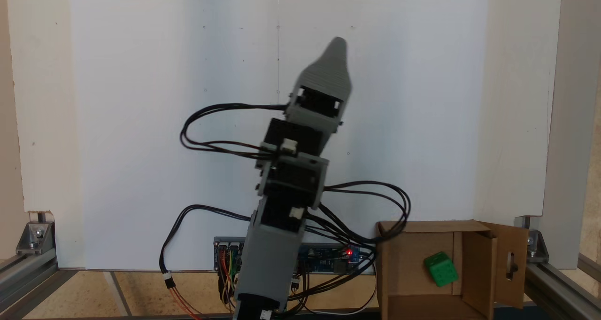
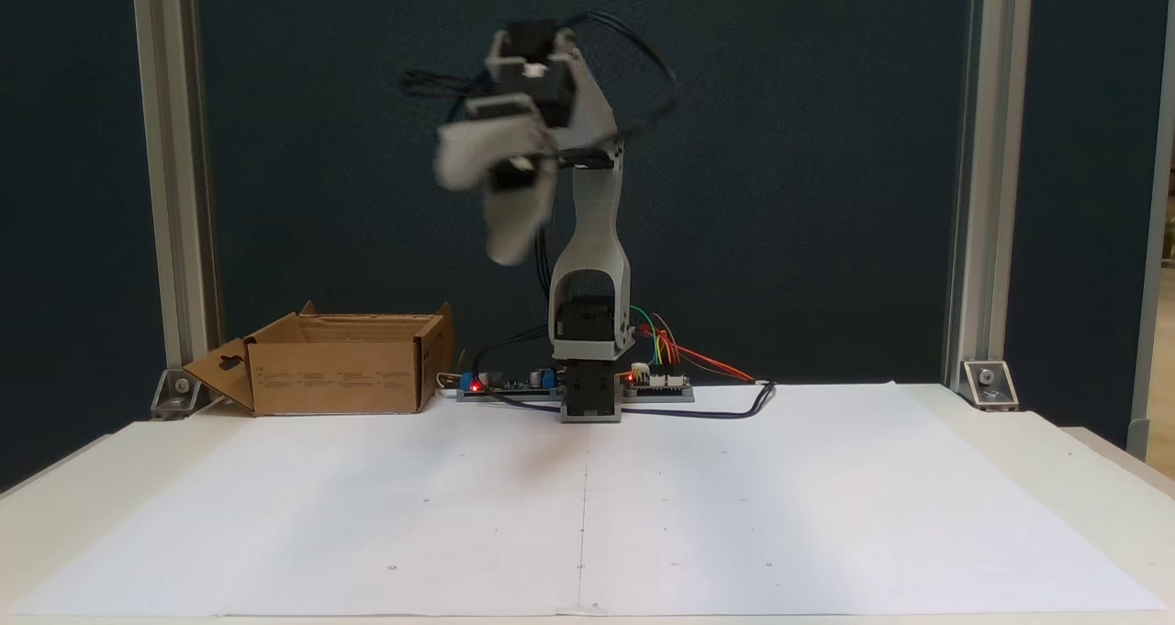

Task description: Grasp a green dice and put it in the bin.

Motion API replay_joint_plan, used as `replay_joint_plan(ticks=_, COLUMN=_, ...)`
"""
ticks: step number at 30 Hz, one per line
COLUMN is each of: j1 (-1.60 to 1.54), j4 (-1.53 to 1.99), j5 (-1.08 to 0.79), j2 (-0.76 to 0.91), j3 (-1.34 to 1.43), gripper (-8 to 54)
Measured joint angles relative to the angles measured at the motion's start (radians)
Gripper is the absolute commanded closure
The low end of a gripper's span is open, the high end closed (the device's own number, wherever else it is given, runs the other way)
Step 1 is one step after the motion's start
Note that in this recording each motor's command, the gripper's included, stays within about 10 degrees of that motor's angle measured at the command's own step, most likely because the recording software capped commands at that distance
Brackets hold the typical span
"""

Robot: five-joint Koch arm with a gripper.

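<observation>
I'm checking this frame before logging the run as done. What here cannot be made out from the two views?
- The gripper: motion-blurred in a fixed view; in the other only one tip shows, so open or shut is unclear.
- The green dice: lies in the bin; its pips are too small to count. From the front, the bin's wall hides it.
- Arm base: cut off by the bottom edge in a fixed view.
</observation>
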Motion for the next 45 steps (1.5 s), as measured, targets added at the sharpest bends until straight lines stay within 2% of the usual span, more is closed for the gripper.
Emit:
replay_joint_plan(ticks=13, j1=-0.064, j4=-0.574, j5=0.000, j2=0.284, j3=0.750, gripper=1.0)
replay_joint_plan(ticks=23, j1=-0.106, j4=-1.015, j5=0.000, j2=0.471, j3=1.042, gripper=1.3)
replay_joint_plan(ticks=32, j1=-0.129, j4=-1.393, j5=0.000, j2=0.486, j3=1.336, gripper=1.6)
replay_joint_plan(ticks=37, j1=-0.127, j4=-1.559, j5=0.000, j2=0.486, j3=1.348, gripper=1.6)
replay_joint_plan(ticks=45, j1=-0.129, j4=-1.614, j5=0.000, j2=0.486, j3=1.396, gripper=1.6)
